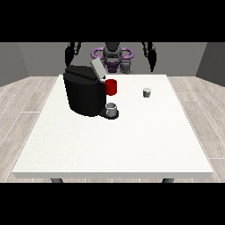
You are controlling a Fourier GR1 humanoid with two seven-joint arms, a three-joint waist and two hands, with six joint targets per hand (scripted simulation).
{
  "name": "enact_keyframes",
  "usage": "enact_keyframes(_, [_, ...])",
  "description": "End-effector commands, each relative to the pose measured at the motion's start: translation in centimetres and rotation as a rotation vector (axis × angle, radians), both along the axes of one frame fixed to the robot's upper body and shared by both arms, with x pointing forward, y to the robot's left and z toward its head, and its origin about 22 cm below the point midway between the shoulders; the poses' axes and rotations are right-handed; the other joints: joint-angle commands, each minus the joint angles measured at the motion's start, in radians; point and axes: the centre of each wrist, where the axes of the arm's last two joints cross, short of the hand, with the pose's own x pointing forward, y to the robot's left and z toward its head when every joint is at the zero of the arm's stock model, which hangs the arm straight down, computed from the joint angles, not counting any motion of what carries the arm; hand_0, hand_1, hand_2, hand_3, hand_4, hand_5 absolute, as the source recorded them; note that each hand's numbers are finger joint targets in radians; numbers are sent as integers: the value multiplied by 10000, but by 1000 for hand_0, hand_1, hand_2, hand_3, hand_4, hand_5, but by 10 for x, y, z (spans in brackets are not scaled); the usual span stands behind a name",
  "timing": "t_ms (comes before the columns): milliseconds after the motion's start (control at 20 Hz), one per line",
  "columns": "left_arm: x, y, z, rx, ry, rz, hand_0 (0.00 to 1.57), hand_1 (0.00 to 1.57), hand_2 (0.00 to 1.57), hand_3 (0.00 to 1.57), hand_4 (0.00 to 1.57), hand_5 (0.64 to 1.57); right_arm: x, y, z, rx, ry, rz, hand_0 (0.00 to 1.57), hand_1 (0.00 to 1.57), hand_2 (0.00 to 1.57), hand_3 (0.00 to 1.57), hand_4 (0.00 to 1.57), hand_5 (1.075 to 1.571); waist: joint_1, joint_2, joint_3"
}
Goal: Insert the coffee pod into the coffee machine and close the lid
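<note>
Coffee pod [147,92] sits by itself on the white surface [114,145], a small pale grey cup standing upright, toward the far side and a little to the view's right of centre. Both arms hang back at the robot's sides, well clear of the surface: the hand at the view's right [152,65] is the nearer of the two to the pod, which lies forward of it and slightly inward, while the hand at the view's left [68,55] is raised behind the coffee machine [84,91]. How either hand's fingers lie I cannot tell from where I stand; neither holds anything. The machine is a black block at the view's left of the pod, well apart from it, with its grey lid [97,69] tilted up and open. A red pod holder juts from the machine on the pod's side, and a small grey cup [112,108] rests on the machine's front tray. Nothing lies between the nearer hand and the pod, so I judge the reach is open; the pod must then go into the red holder, under the open lid.
</note>
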Motion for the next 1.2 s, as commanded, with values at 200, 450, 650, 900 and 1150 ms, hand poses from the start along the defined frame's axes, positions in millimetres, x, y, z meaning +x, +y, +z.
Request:
enact_keyframes(200, [-7, 23, 5, -31, -1025, -1137, 0, 0, 0, 0, 0, 1571, -15, -16, -20, 349, 783, 332, 0, 0, 0, 0, 128, 1571, 207, -458, 132])
enact_keyframes(450, [18, 65, 34, 1890, -904, -1204, 0, 0, 0, 0, 0, 1571, -7, 20, -16, 901, -1018, -1070, 0, 0, 0, 0, 94, 1571, -348, -48, 134])
enact_keyframes(650, [43, 69, 31, 1988, -314, -974, 0, 0, 0, 0, 0, 1571, 11, 32, 3, 881, -1597, -503, 0, 0, 0, 0, 267, 1571, -695, 607, 129])
enact_keyframes(900, [58, 100, 25, 2496, 30, -744, 0, 0, 0, 0, 0, 1571, 8, 36, 8, 864, -1765, 115, 0, 0, 0, 0, 174, 1571, -1219, 1197, 127])
enact_keyframes(1150, [74, 112, 22, 2530, 859, -414, 0, 0, 0, 0, 0, 1571, 10, 28, 4, 1157, -1867, -196, 0, 0, 0, 0, 192, 1571, -1224, 1174, 129])
